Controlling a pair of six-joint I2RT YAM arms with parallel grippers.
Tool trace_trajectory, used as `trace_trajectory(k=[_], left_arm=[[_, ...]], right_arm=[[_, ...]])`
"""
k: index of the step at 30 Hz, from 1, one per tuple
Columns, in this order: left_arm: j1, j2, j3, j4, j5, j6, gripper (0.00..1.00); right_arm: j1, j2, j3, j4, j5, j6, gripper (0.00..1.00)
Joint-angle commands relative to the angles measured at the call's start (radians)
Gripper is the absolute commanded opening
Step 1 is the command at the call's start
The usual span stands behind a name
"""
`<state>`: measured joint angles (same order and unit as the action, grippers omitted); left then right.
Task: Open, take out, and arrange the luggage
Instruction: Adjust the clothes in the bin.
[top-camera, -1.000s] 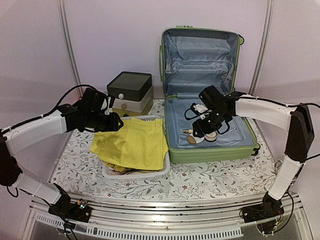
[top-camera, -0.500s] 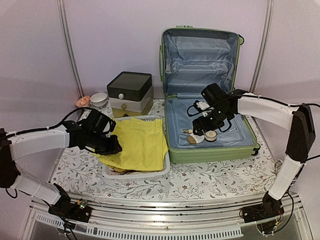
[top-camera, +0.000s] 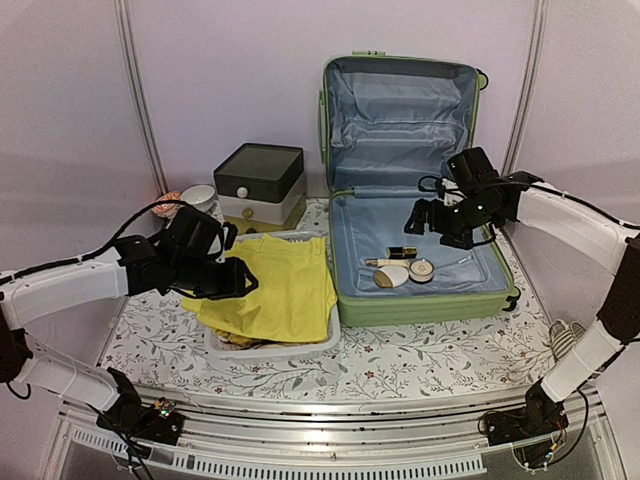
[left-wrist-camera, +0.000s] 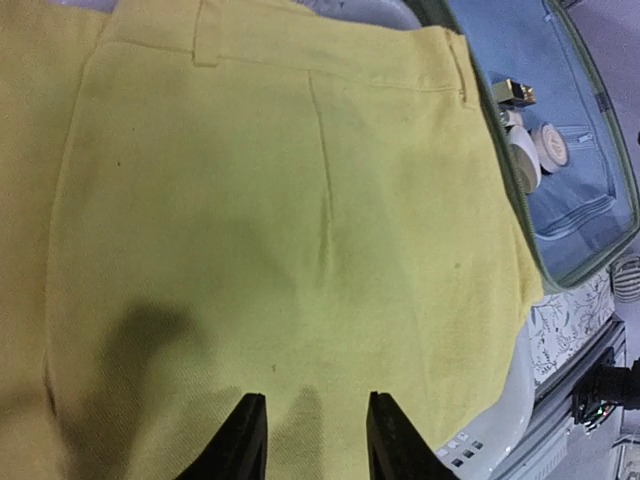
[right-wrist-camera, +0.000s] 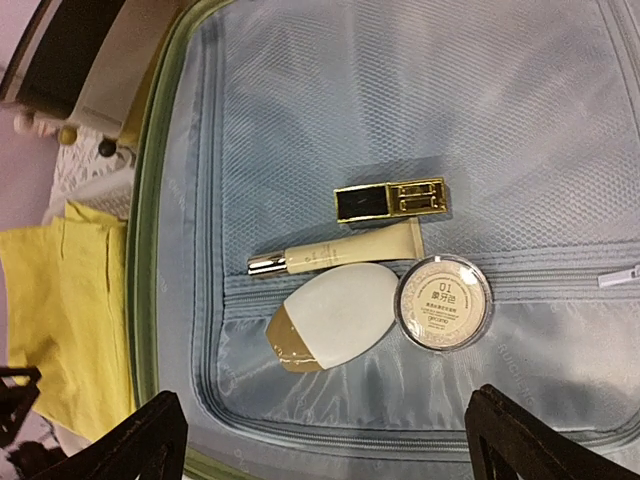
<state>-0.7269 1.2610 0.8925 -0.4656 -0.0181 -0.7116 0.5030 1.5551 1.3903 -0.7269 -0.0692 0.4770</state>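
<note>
Luggage (top-camera: 420, 308), a large light-green hard-shell suitcase, lies open at the far right corner of the flower-patterned table (top-camera: 420, 365). Its base is flat with the long axis along the far edge, its casters point toward the right edge, and its blue-lined lid stands upright at the back. The right gripper (right-wrist-camera: 325, 440) hangs over the base, jaws spread wide and empty, above a gold-and-black flat case (right-wrist-camera: 392, 199), a cream tube (right-wrist-camera: 340, 255), a white-and-gold oval compact (right-wrist-camera: 330, 325) and a round clear-lidded jar (right-wrist-camera: 443, 302). The left gripper (left-wrist-camera: 308, 440), jaws partly apart and gripping nothing, hovers over a yellow cloth garment (left-wrist-camera: 280, 200) in the white plastic basket (top-camera: 270, 350) beside the luggage's left side.
</note>
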Motion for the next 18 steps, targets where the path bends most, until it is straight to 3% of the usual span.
trace_trajectory(k=[1, 8, 18], left_arm=[[-0.02, -0.065, 0.038, -0.012, -0.027, 0.008, 0.39], [-0.02, -0.094, 0.079, -0.027, -0.058, 0.035, 0.4], [-0.019, -0.109, 0.072, -0.05, -0.083, 0.035, 0.41]], right_arm=[[-0.099, 0.015, -0.053, 0.059, -0.174, 0.248, 0.99], [-0.103, 0.121, -0.054, 0.084, -0.237, 0.417, 0.99], [0.01, 0.367, 0.181, -0.148, -0.072, 0.52, 0.99]])
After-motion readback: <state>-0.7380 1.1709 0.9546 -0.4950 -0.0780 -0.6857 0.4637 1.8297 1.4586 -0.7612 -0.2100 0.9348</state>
